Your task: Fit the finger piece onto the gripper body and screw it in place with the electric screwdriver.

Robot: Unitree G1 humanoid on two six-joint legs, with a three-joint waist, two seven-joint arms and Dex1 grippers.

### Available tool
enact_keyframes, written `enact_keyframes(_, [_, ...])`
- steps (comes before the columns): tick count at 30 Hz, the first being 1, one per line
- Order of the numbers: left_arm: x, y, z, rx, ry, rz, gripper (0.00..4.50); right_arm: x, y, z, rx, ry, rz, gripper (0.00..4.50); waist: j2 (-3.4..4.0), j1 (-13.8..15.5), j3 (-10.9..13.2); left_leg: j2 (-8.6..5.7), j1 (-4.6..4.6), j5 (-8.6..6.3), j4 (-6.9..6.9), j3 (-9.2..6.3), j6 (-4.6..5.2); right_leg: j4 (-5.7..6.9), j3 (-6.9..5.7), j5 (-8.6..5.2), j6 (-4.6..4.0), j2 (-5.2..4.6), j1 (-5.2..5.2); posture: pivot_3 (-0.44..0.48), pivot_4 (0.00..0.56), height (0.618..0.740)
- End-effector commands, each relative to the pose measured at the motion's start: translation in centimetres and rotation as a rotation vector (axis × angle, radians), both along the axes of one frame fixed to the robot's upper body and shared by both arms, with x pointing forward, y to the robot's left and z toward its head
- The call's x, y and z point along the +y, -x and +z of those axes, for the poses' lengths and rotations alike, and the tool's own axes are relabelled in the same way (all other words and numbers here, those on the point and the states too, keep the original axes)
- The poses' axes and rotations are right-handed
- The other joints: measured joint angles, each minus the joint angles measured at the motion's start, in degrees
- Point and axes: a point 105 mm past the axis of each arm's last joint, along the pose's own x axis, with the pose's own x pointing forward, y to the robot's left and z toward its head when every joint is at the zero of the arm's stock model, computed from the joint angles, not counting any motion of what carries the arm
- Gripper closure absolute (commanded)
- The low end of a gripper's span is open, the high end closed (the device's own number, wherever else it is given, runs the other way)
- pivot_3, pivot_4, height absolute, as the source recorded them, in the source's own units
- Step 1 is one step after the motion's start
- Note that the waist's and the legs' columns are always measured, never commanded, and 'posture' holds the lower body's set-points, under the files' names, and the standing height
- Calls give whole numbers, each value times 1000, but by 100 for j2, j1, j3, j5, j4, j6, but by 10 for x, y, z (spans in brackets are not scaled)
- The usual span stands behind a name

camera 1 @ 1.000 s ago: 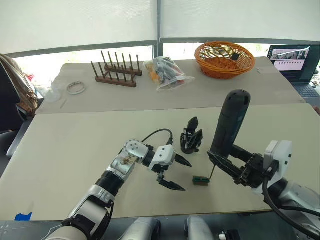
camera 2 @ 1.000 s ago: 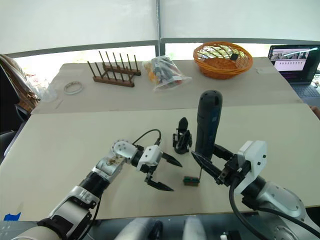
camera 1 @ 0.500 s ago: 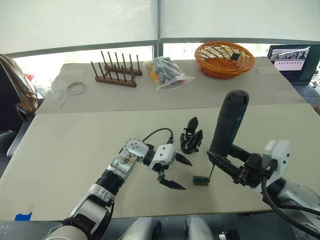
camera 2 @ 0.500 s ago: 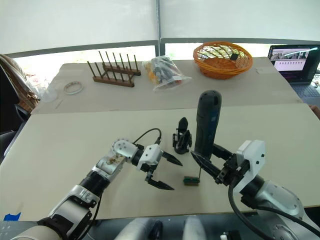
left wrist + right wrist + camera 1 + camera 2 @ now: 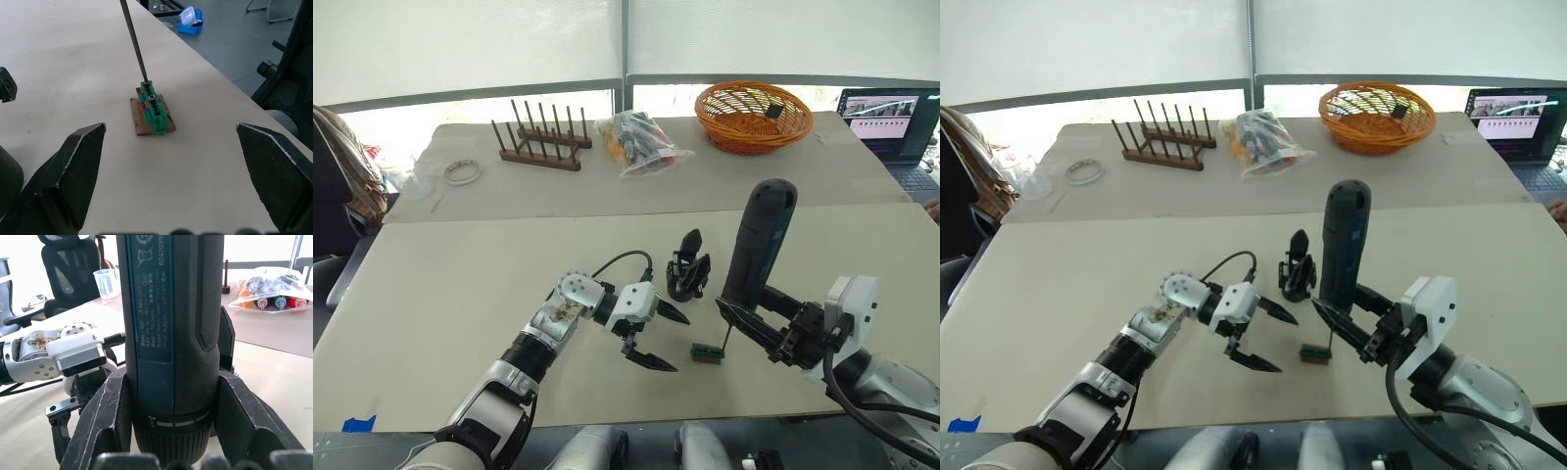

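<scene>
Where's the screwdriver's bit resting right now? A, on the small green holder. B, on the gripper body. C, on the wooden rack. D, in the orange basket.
A: held by the right tool, the screwdriver's thin bit comes down onto the green holder, apart from the gripper body.

1. A pale beige counter (image 5: 450, 284) fills the near scene; a second counter (image 5: 724, 176) abuts its far edge.
2. Beyond, white roller blinds (image 5: 470, 44) cover wide windows, daylight showing beneath them.
3. A black office chair (image 5: 73, 269) stands at the left.
4. Grey floor (image 5: 234, 44) lies below the counter's near edge.
</scene>
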Motion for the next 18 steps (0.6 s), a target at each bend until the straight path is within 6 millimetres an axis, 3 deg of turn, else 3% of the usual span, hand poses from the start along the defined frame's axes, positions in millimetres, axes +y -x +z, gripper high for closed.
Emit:
enact_keyframes(1, [-4,1,7,-25,21,-15,0,3,6,13,-71,5,17,2586,0,0,0,0,0,0,0,0,0,0,0,0,0,0,0,0,150,740])
enact_keyframes(10, [9,-3,8,-18,15,18,0,8,10,22,-115,7,35,2586,0,-7,0,0,0,0,0,0,0,0,0,0,0,0,-1,0,150,740])
enact_keyframes(18, [23,-6,22,10,30,62,0,18,19,37,-163,24,91,2586,0,-8,0,0,-1,0,0,0,0,0,0,0,0,1,-3,0,150,740])
